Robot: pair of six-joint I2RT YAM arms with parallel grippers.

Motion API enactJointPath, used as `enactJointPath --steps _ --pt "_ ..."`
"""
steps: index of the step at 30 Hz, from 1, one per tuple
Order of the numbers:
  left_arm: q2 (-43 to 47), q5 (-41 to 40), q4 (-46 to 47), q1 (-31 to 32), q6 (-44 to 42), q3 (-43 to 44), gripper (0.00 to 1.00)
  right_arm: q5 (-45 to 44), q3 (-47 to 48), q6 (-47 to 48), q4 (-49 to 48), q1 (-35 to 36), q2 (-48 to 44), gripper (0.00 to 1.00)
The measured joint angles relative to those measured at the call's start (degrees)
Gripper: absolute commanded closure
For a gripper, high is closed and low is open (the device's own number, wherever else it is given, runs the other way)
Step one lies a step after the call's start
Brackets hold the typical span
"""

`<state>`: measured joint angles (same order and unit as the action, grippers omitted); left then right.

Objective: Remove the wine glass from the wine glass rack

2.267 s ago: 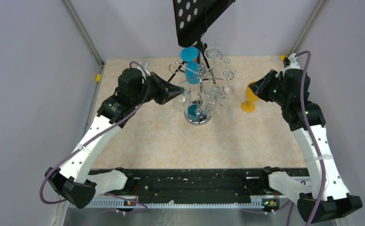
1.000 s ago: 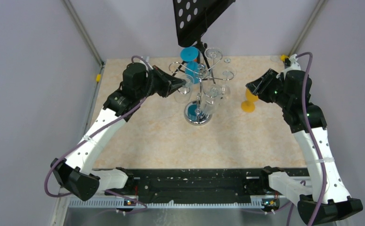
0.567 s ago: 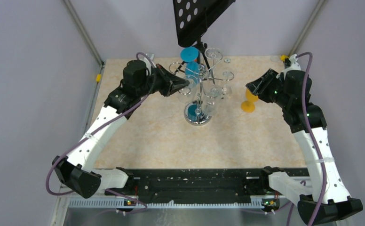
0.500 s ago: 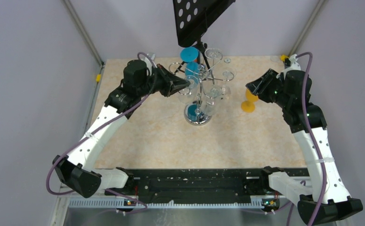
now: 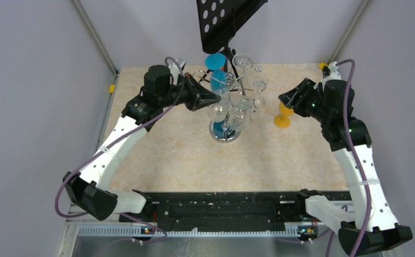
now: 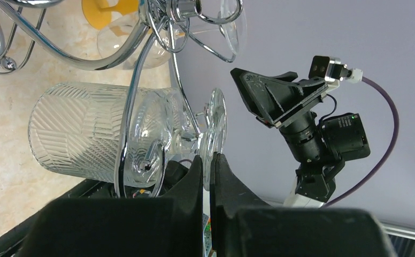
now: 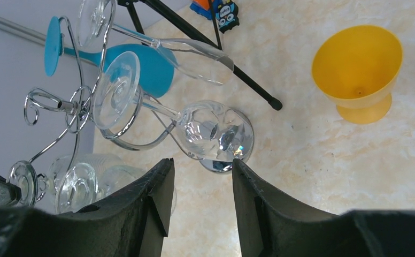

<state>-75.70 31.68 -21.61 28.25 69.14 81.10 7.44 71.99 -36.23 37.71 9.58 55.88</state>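
On the left, the left gripper point(image 6: 207, 159) is at the wine glass rack point(image 5: 225, 137). Its fingers are closed, and they seem to pinch the rim of the foot of a patterned clear wine glass point(image 6: 82, 134). This glass hangs on its scrolled chrome arm, bowl down, so I judge that the grasp is made but the removal is not. The glass must be slid out along the wire and then set on the table point(image 5: 194, 160). To the right, the right gripper point(image 7: 201, 163) hovers near the rack with fingers apart and nothing between them.

I count two arms and one rack. On the rack hang one blue glass point(image 7: 141, 67) and at least three clear ones; they overlap too much to be sure. One yellow cup point(image 7: 358, 69) stands on the table.
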Motion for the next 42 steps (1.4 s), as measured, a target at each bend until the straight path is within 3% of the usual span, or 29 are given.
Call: enactJointPath --steps 3,11,22,33,42 --pt "0.0 0.6 -0.9 0.0 -0.8 0.3 1.0 0.2 0.0 0.0 0.0 0.0 0.0 0.54" --pt "0.5 2.2 -2.4 0.0 -2.9 0.4 1.0 2.2 -0.5 -0.3 -1.7 0.0 -1.5 0.35" --pt "5.4 6.5 -2.9 0.0 -5.7 -3.2 1.0 6.2 -2.5 -1.0 -8.6 0.0 -7.0 0.29" --pt "11.9 16.1 6.9 0.0 -4.6 -8.9 1.0 14.1 -5.9 -5.9 -20.3 0.0 -9.6 0.29" --pt "15.6 17.3 23.7 0.3 5.6 -9.0 1.0 24.6 -10.0 -15.7 -36.9 0.1 -10.0 0.22"
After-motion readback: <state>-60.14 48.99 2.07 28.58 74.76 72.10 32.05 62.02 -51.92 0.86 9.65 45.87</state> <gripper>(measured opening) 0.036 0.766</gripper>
